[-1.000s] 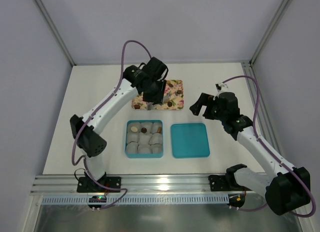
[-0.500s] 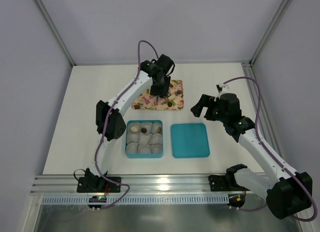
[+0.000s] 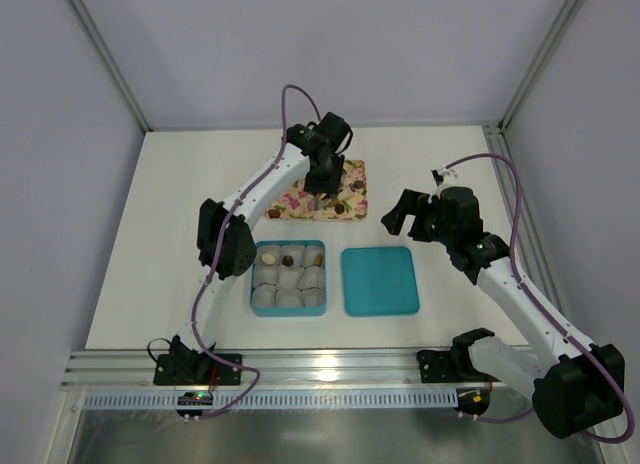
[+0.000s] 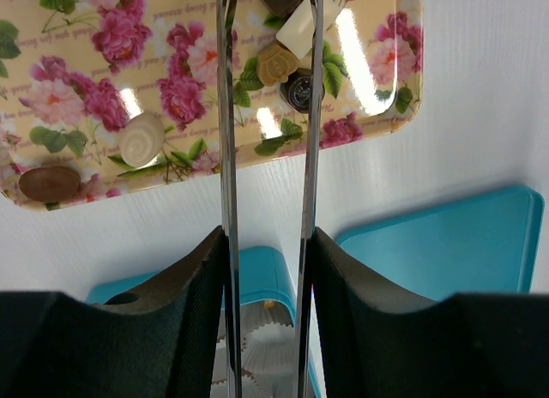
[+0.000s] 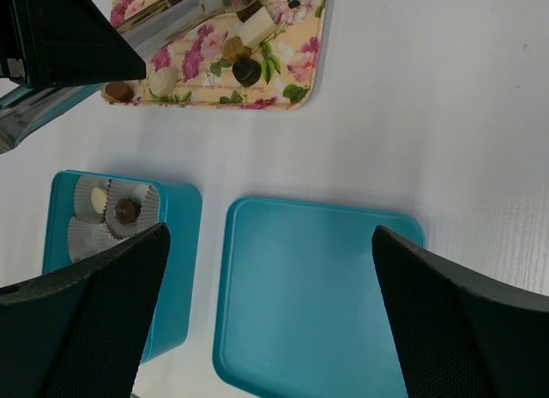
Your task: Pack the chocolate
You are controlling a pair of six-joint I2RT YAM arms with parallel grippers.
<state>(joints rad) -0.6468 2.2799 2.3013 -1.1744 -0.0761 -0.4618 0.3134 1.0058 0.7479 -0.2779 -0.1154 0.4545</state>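
The chocolates (image 4: pixel 278 60) lie scattered on the pink floral tray (image 4: pixel 86 72), among them a cream swirl (image 4: pixel 141 139) and a brown oval (image 4: pixel 49 183). My left gripper (image 3: pixel 320 184) hangs over the tray (image 3: pixel 290 202), shut on metal tongs (image 4: pixel 228 115). The blades reach to the chocolates at the tray's far right; their tips run off the frame. The teal box (image 3: pixel 253 279) of paper cups holds a dark chocolate (image 5: pixel 128 211) and a pale one (image 5: pixel 100 196). My right gripper (image 3: pixel 405 212) is wide open and empty above the teal lid (image 5: pixel 317 295).
The teal lid (image 3: pixel 380 280) lies flat to the right of the box. The tray sits behind the box near the back wall. White side walls and metal frame posts bound the table. An aluminium rail runs along the near edge.
The left arm has swung back and right, carrying the tongs from the tray's near-left edge to over its middle. In the last half second it barely shifted. The right arm has stayed still.
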